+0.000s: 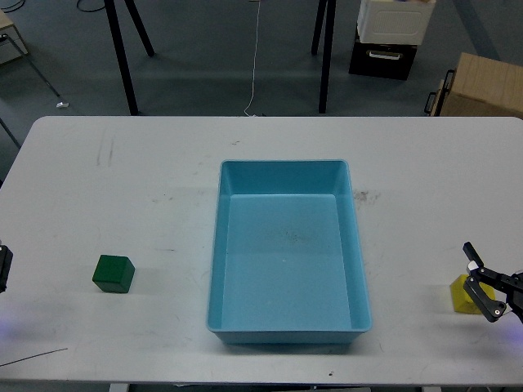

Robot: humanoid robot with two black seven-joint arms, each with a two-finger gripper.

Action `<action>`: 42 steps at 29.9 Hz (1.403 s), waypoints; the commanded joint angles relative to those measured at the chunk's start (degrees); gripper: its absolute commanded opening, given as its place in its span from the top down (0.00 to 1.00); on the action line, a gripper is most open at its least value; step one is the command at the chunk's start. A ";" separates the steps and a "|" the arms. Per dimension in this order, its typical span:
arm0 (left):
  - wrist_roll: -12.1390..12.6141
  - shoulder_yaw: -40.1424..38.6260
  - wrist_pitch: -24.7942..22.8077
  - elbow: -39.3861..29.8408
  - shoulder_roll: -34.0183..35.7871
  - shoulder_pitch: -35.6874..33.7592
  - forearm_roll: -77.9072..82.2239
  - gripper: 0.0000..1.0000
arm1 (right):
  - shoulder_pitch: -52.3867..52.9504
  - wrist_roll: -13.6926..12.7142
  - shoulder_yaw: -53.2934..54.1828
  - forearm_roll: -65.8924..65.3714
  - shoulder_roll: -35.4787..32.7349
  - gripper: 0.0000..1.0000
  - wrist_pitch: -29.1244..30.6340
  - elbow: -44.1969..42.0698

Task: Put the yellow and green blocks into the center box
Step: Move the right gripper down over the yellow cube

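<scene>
A green block sits on the white table, left of the blue box. The box stands empty at the table's center. A yellow block sits at the right near the front edge, partly hidden by my right gripper. That gripper is open, with its fingers spread over the block's right side. Only a dark sliver of my left gripper shows at the left edge, well left of the green block.
Beyond the table's far edge are black stand legs, a hanging cable, a white-and-black case and a wooden cabinet.
</scene>
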 commanded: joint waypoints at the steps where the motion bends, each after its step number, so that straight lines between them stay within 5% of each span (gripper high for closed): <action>1: 0.85 0.18 0.01 -0.02 0.29 -1.32 0.21 0.00 | 2.07 -1.91 1.54 -0.17 -12.22 0.00 -1.69 -0.42; 7: 1.73 1.23 0.01 0.07 0.29 -2.47 0.30 0.00 | 9.97 -6.31 1.46 -0.52 -35.26 0.00 -1.61 -2.44; 12: 1.65 1.94 0.01 -0.02 0.12 -3.26 0.48 0.00 | 24.98 -8.68 -10.02 -9.99 -48.64 0.00 -1.26 -4.20; 21: 1.12 4.14 0.01 -0.02 -0.23 -4.32 0.48 0.00 | 65.50 -15.15 -54.48 -26.18 -45.76 0.00 0.24 -6.14; 29: 0.86 8.17 0.01 0.07 -0.23 -5.98 0.57 0.00 | 93.37 -15.15 -91.76 -44.10 -38.20 0.00 4.68 -5.96; 35: 0.86 8.53 0.01 0.24 -0.32 -6.86 0.57 0.00 | 103.41 -15.15 -102.77 -50.34 -36.34 0.00 4.68 -5.87; 42: 0.86 8.62 0.01 0.77 -0.23 -7.21 0.57 0.00 | 102.28 -15.15 -104.53 -60.73 -36.34 0.00 4.68 -6.14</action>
